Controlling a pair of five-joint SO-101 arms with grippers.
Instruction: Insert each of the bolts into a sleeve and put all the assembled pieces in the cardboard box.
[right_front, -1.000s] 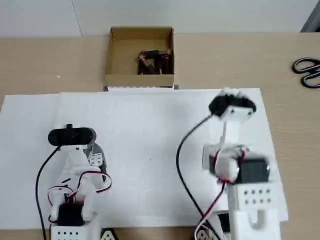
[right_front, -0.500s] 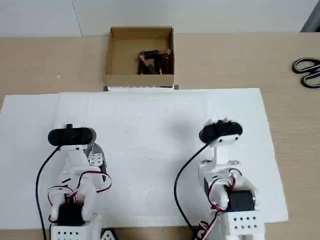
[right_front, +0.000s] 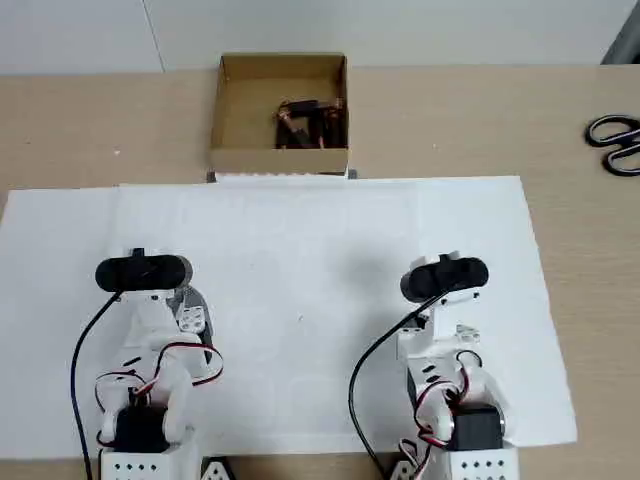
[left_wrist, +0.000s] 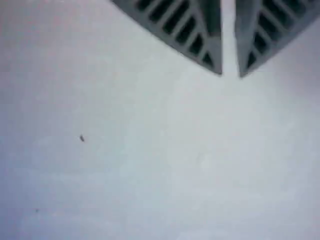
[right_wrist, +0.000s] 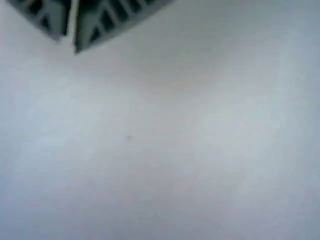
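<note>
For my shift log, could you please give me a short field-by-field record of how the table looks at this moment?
White paper: spread on the table, under both arms.
Cardboard box: open-topped, just beyond the paper's far edge.
Assembled pieces: dark, coppery cluster inside the box, toward its right side.
Left hand: shut, holding nothing, over the paper.
Right hand: shut, holding nothing, over the paper.
Scissors: on the bare table, far right.
</note>
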